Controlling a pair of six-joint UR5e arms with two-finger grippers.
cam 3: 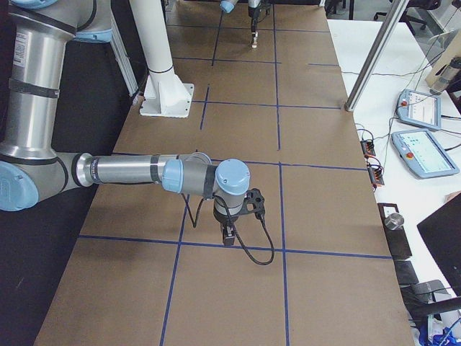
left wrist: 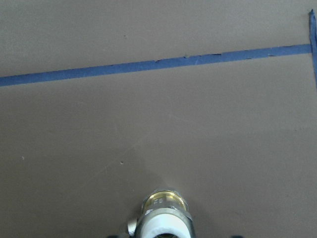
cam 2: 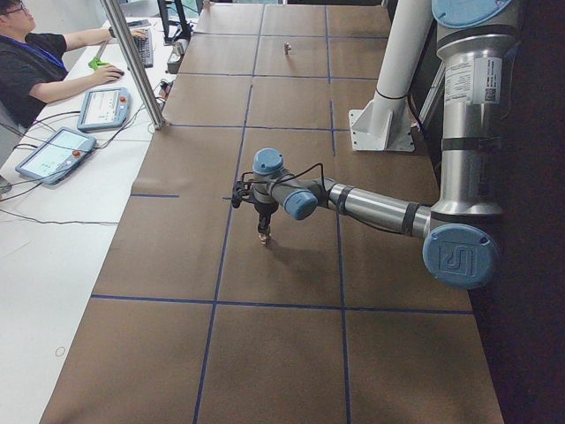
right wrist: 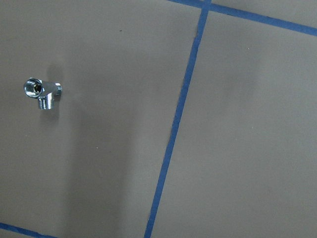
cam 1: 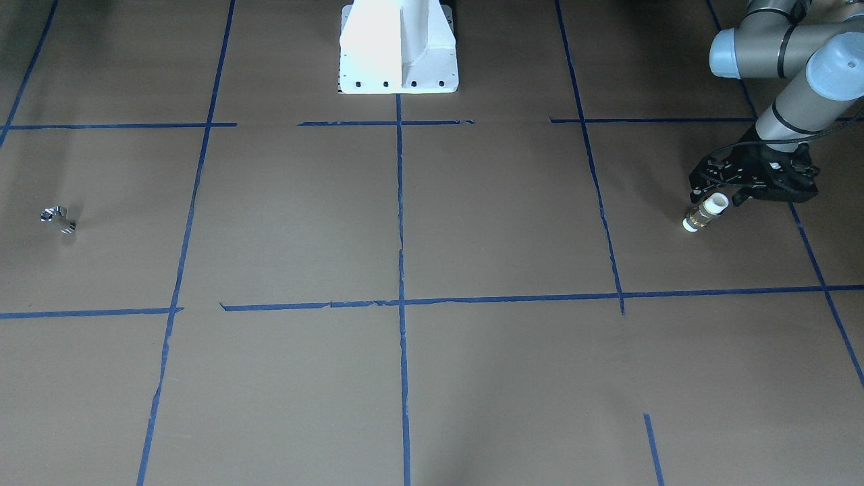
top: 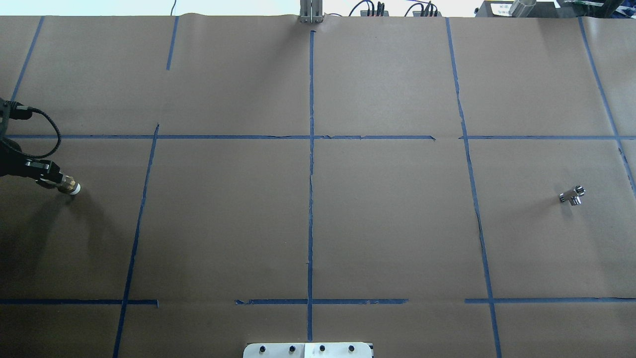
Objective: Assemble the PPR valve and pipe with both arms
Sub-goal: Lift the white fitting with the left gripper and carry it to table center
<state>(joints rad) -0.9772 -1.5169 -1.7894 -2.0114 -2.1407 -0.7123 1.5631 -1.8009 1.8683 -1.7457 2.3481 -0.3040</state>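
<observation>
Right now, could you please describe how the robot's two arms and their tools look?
Both arms have silver-grey metal tube links with light-blue caps on rounded grey joints and black rings at the seams. The left arm's tool is a black two-finger assembly; a black cable loops to it. The right arm's black tool also trails a looping black cable.

Robotics lab, taped table (top: 377, 223), teach pendants (cam 3: 430, 153)

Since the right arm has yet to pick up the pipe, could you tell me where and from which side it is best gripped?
Probably from straight above, with the fingers closing across the longer barrel of the pipe. It lies flat and alone on the table, its short stub sticking out sideways, so the barrel's two sides look free.
</observation>
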